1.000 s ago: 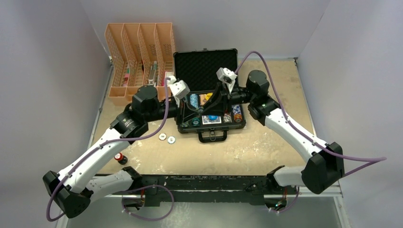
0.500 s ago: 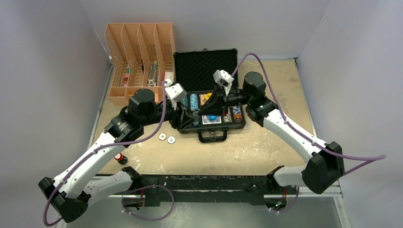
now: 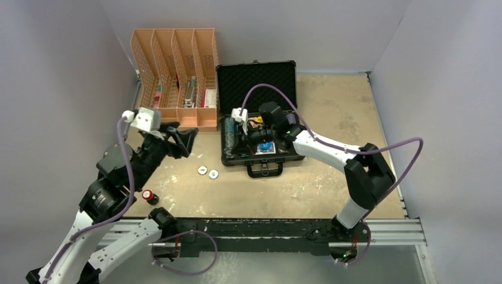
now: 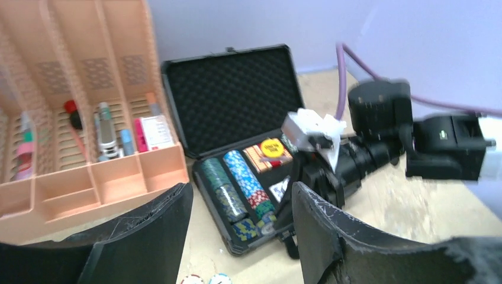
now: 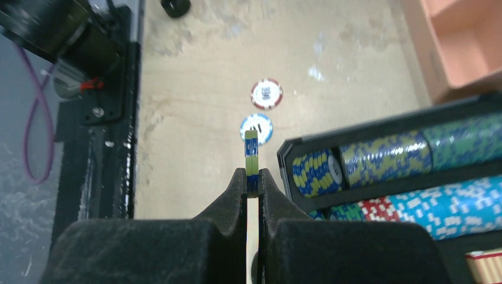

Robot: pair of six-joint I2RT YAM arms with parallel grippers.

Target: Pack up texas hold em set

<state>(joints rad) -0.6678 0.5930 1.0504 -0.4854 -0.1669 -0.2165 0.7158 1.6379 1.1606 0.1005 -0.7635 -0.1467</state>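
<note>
1. The right gripper [image 5: 253, 177] was clenched on a yellow-and-blue chip [image 5: 251, 148], held on edge and pinched only by its lower rim.
2. The left gripper [image 4: 240, 192] was released, with its jaws wide apart and nothing between them. It hung near the organiser [image 3: 174, 53], at 9 o'clock of the case [image 3: 256, 86].
3. The case lay open at 12 o'clock on the table [image 3: 331, 177], with chip rows [image 5: 379, 157] in its slots. Two discs [image 5: 266, 93] lay loose on the table at 8 o'clock of the case, and a bottle [image 3: 151, 195] stood further out the same way.
4. Risk: with so shallow a pinch, the chip could pivot or slip out during a quick move.
5. Risk: in the wrist view the chip sat outside the case's corner, so letting go there would probably send it rolling across the table.
6. Risk: the nearest row had only a small gap, so pressing the chip into a tight slot could pop its neighbours out.
7. Risk: the right arm lay across the open case, and a low sweep might brush the rows.
8. Hard to see: from above, the wrist hid the right fingers and the chip.
9. I could not tell whether one chip or two thin ones were held.
10. The card decks were too blurred to make out, and the arm covered part of the case's front.
</note>
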